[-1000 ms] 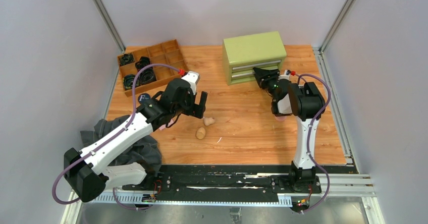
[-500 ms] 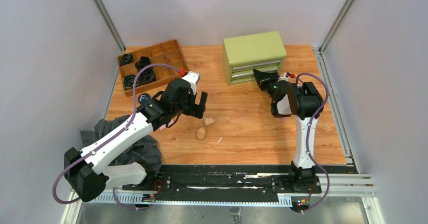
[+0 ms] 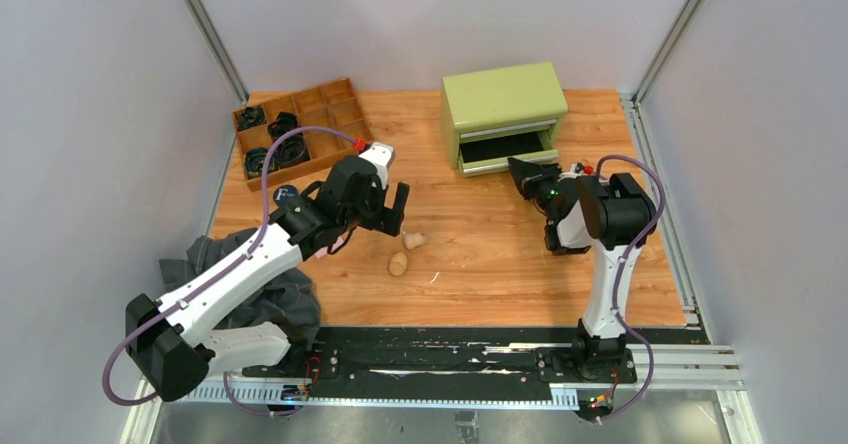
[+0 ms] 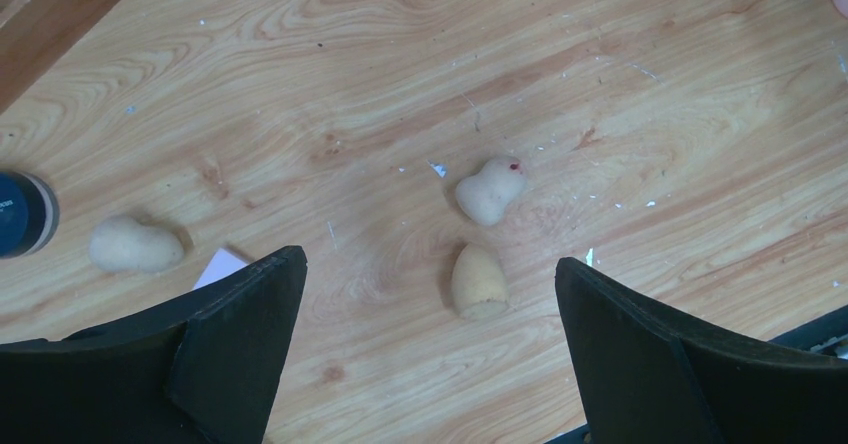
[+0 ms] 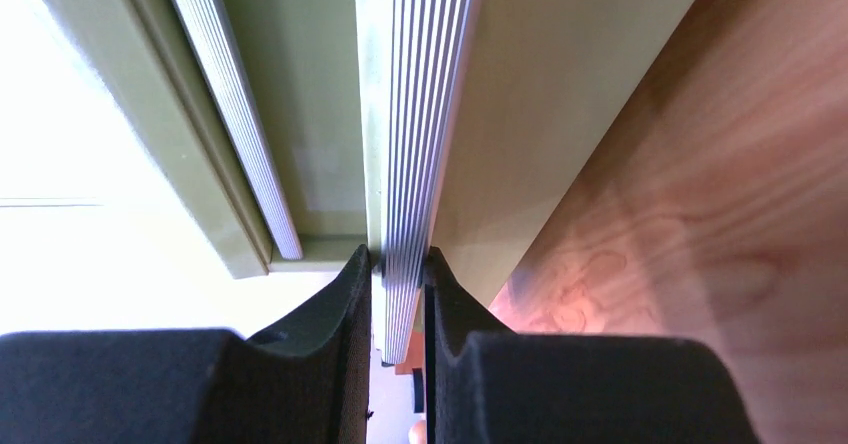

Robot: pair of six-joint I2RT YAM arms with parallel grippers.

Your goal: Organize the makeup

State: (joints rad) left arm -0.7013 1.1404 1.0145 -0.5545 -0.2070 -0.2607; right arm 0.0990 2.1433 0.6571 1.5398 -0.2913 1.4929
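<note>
Two beige egg-shaped sponges (image 3: 414,239) (image 3: 398,263) lie on the wooden table in front of my left gripper (image 3: 395,209), which is open and empty above them. In the left wrist view they sit between the fingers (image 4: 490,191) (image 4: 477,281); a third sponge (image 4: 135,245) and the dark round compact (image 4: 22,214) lie to the left. The compact marked "F" (image 3: 287,195) sits beside my left arm. My right gripper (image 3: 525,174) is shut on the ribbed silver handle (image 5: 405,164) of the green chest's lower drawer (image 3: 505,154), which stands open.
The green drawer chest (image 3: 505,99) stands at the back centre. A wooden compartment tray (image 3: 335,114) at the back left holds black coiled bands (image 3: 280,144). A dark grey cloth (image 3: 270,284) lies near the left arm's base.
My right gripper has drawn back toward the near side with the handle, and the lower drawer has slid open. The left arm has not moved.
</note>
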